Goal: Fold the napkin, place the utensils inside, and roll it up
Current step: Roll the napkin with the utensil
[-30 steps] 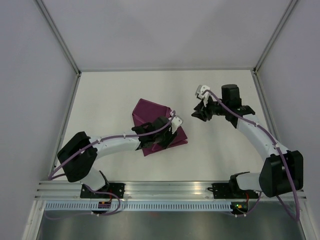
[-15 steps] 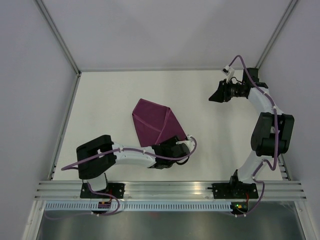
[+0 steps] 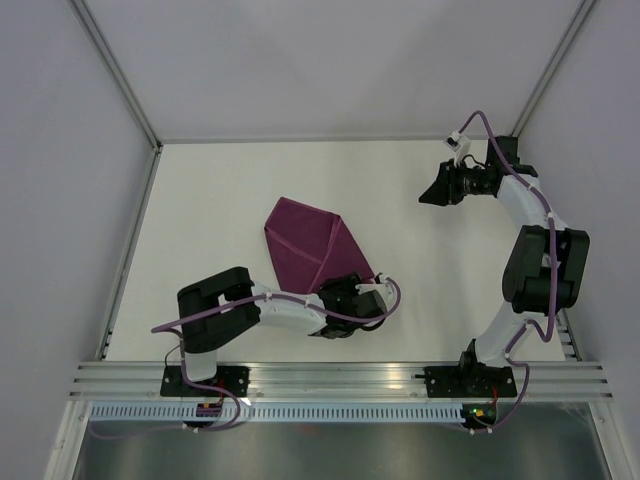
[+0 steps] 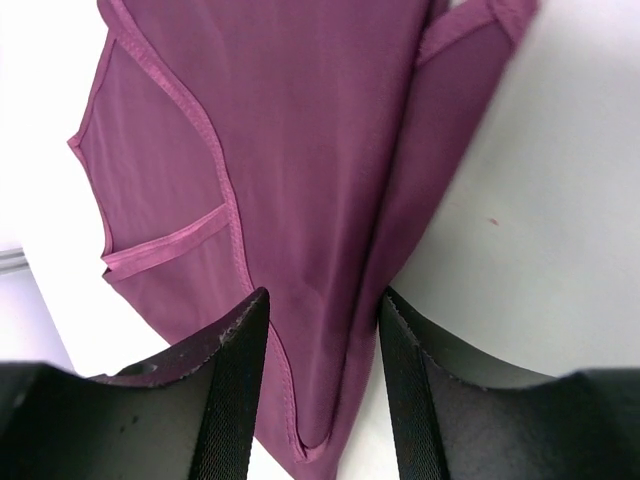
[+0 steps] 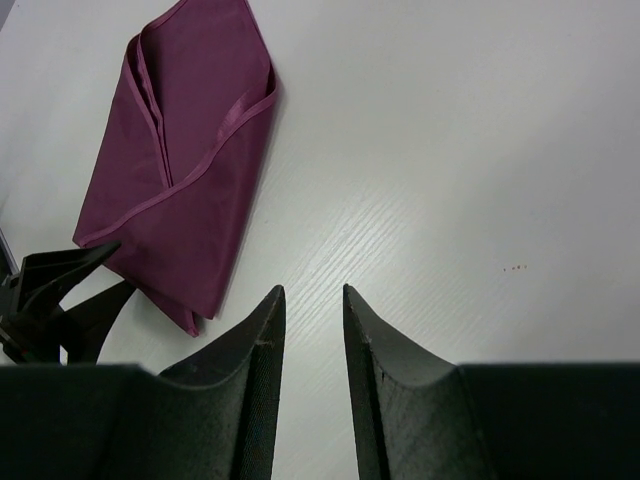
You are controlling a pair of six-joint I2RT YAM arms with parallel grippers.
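Magenta cloth, the folded napkin lies mid-table, with white table showing on every side out to the grey walls. Its near corner is hidden beneath the left gripper, whose fingers stand parted astride that tip, unclenched. Well right of the napkin, the right gripper hovers slightly parted, grasping nothing.

Folded magenta napkin, flat, mid-table
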